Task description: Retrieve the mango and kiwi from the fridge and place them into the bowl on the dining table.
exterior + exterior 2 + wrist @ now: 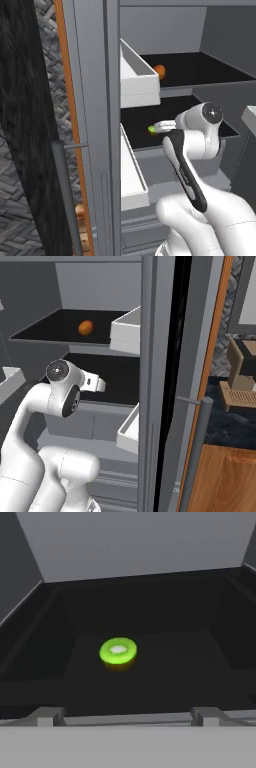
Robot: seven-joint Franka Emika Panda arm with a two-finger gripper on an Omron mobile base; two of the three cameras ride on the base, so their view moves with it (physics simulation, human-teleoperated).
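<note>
At the far left of the left base view stands a dark grey vertical bar handle [64, 200] beside the tall matte grey fridge [95, 125], whose doors are open on a dark interior. Two white door shelves [137, 80] jut out along the left door, one above the other. On the upper dark shelf, towards the front, rests the orange rounded mango [159, 71], well apart from the arm. On the lower dark shelf lies the bright green cut kiwi [118, 652], flat side up, near the middle of the shelf floor. The white robot arm [192, 145] reaches into this lower shelf, and its hand [125, 714] hovers just near of the kiwi with its fingers [46, 716] spread wide, touching nothing. To the right, the other door's grey bar handle [196, 451] stands near brown wooden cabinetry [225, 481].
</note>
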